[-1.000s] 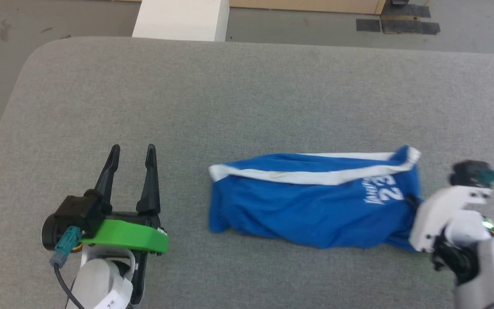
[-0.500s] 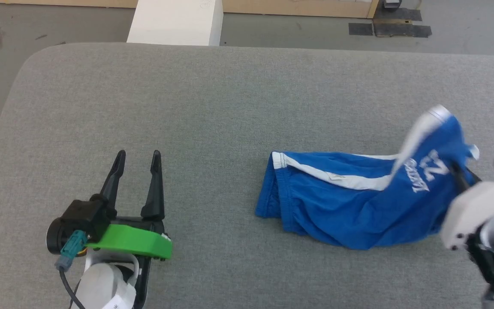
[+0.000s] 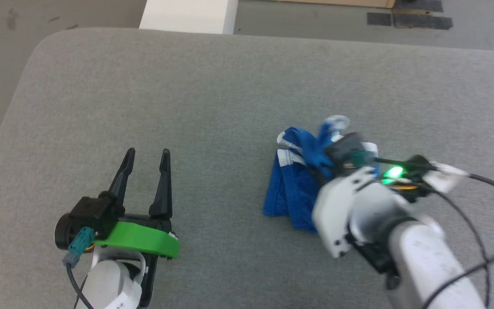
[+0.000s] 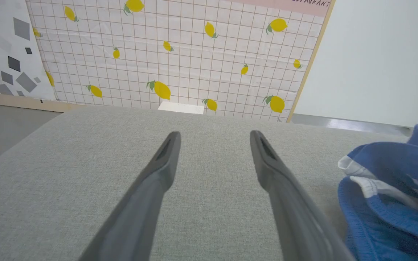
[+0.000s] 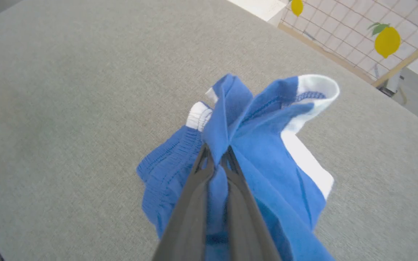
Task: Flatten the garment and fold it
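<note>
Right gripper [image 5: 216, 156] is clenched on a fold of the garment [image 3: 287, 189], its two dark fingers pressed together with blue cloth pinched between them and rising past their tips. This garment, a pair of royal-blue shorts with white trim, lies bunched in a small heap on the grey fabric-covered table [image 3: 187, 94], right of centre in the head view. Part of it is lifted off the surface by the grip, and a white-edged hem curls over at the top. Its ribbed waistband edge rests on the table at the heap's left side. Left gripper [image 3: 148, 151] is raised above the table, well apart from the shorts, with its fingers spread and nothing between them. From its wrist camera the blue heap shows at the right edge. Judging by the right end being carried over the left, the folding step is in hand and the fold is not finished yet. Next, the pinched end probably needs laying down over the left part and letting go. That likely leaves the left gripper idle while the right one makes the fold alone.
</note>
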Available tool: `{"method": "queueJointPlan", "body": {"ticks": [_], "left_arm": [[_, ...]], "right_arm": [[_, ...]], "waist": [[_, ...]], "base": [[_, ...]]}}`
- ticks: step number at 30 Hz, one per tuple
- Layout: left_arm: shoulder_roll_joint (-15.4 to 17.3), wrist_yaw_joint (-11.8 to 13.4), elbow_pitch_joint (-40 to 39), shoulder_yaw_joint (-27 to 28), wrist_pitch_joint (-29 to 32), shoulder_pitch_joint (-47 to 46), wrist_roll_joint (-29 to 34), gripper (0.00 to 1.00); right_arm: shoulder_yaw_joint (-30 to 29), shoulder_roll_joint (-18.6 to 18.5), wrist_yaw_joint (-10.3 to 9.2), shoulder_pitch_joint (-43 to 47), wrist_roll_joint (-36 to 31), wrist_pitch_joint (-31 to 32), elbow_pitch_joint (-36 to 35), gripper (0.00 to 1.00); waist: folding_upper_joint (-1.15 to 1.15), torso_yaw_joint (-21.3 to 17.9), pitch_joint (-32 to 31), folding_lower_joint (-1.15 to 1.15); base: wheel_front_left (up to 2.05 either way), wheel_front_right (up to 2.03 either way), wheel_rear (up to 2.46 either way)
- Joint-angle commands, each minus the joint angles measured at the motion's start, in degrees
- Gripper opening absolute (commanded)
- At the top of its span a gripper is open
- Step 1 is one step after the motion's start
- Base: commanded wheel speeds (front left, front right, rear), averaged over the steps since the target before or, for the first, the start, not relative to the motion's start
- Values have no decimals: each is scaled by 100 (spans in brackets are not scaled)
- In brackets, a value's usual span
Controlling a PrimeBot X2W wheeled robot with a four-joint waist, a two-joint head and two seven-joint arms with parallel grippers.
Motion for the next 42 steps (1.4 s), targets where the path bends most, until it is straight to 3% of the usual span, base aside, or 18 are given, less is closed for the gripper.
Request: {"method": "queueJointPlan", "body": {"ticks": [1,8,9,10,11,19,27,33,35,36,42], "left_arm": [[13,-39,7,-12,-20,-110,-20,100],[-15,-39,12,-52,-20,-179,-59,100],[-18,-39,11,-46,-20,-181,-60,100],[-20,-39,10,-41,-20,-180,-60,100],[-23,-39,10,-34,-20,-176,-59,100],[-22,-39,34,38,-20,-108,-17,100],[29,-39,36,9,-20,-41,-3,100],[65,-39,31,-24,-21,-7,-14,100],[72,-39,26,-40,-21,-9,-16,100],[76,-39,18,-77,-21,-25,-24,100],[74,-39,11,-137,-21,-59,-41,100]], "right_arm": [[170,-7,-9,-165,37,18,230,0],[726,-28,-9,-445,277,168,1086,0],[782,-24,-9,-436,369,202,1134,27],[823,-22,-9,-434,443,201,1141,48],[846,-20,-9,-424,535,189,1130,100],[650,70,-9,-163,1437,-500,166,100],[-790,129,-9,553,2362,-1993,-660,100],[-1952,131,-9,857,2725,-2391,4,100],[-2162,131,-9,833,2804,-2342,364,100],[-2319,131,-9,710,2877,-2238,914,100],[-2129,132,-9,436,2866,-1929,1809,100]], "waist": [[0,117,109,0],[0,265,246,0],[0,268,254,0],[0,268,257,0],[0,263,256,0],[0,90,97,0],[0,-118,-138,0],[0,-213,-213,0],[0,-223,-213,0],[0,-204,-178,0],[0,-85,-70,0]], "base": [[0,0,0],[0,0,0],[0,0,0],[0,0,0],[0,0,0],[0,0,0],[0,0,0],[0,0,0],[0,0,0],[0,0,0],[0,0,0]]}}
